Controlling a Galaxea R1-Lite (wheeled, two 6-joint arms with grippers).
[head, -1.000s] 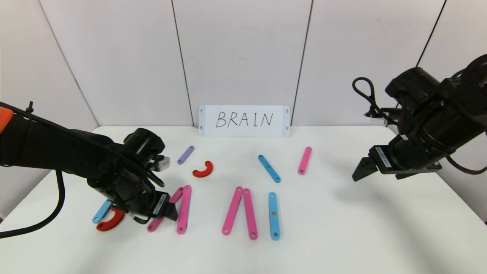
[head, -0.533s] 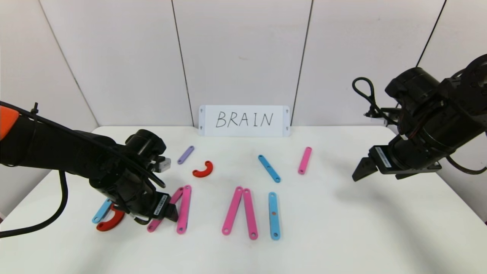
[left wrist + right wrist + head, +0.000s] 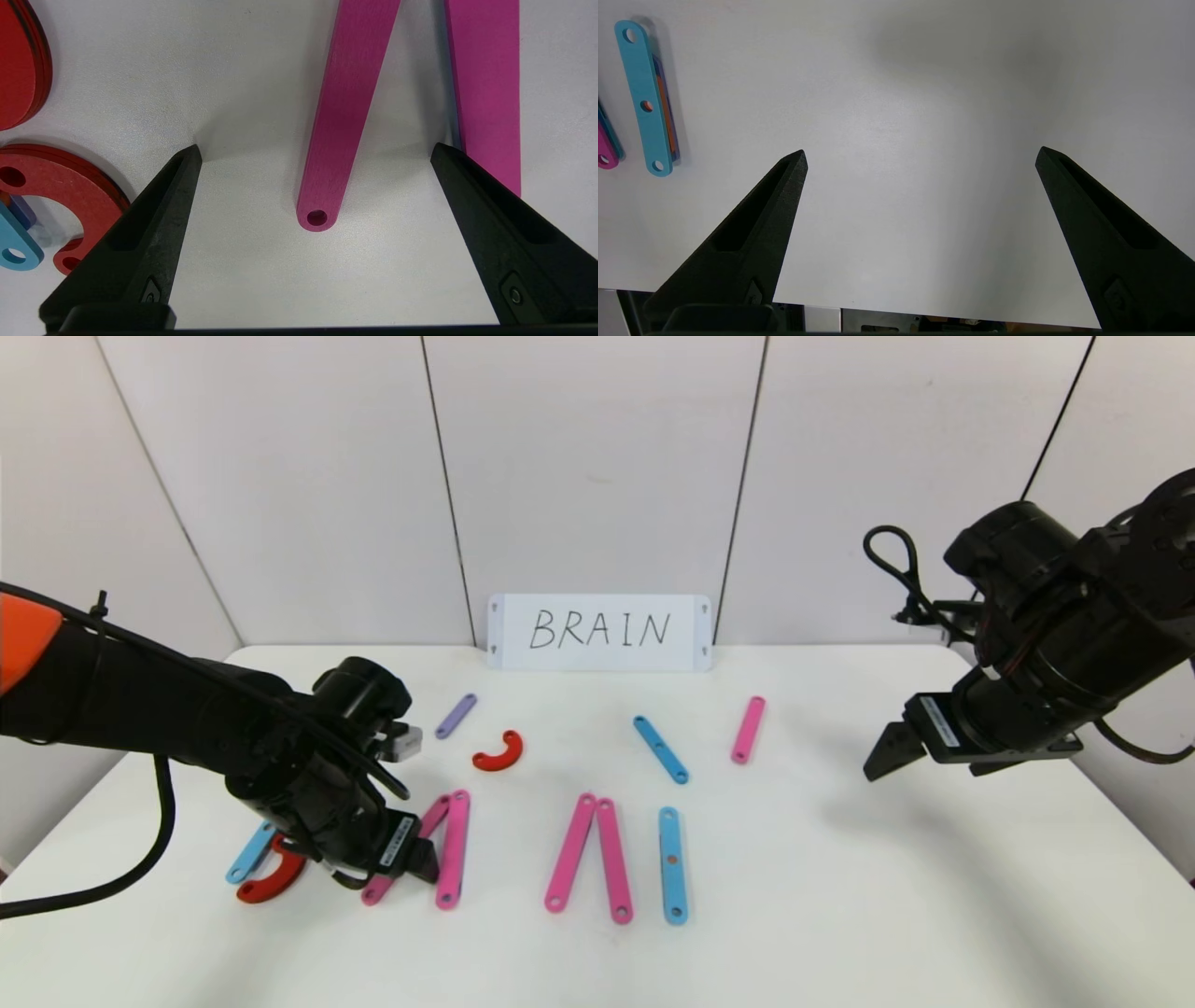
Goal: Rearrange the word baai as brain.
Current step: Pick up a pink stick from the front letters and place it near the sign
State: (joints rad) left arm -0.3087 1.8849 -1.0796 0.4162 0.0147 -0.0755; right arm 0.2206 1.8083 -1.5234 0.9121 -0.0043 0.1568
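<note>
The word baai [image 3: 560, 854], in pink, light-blue and red pieces, lies along the front of the table [image 3: 840, 896], where the left gripper [image 3: 315, 154], jaws wide and empty, straddles a slanted pink strip [image 3: 345, 116], the right gripper [image 3: 920, 158] equally wide near the right edge.
</note>
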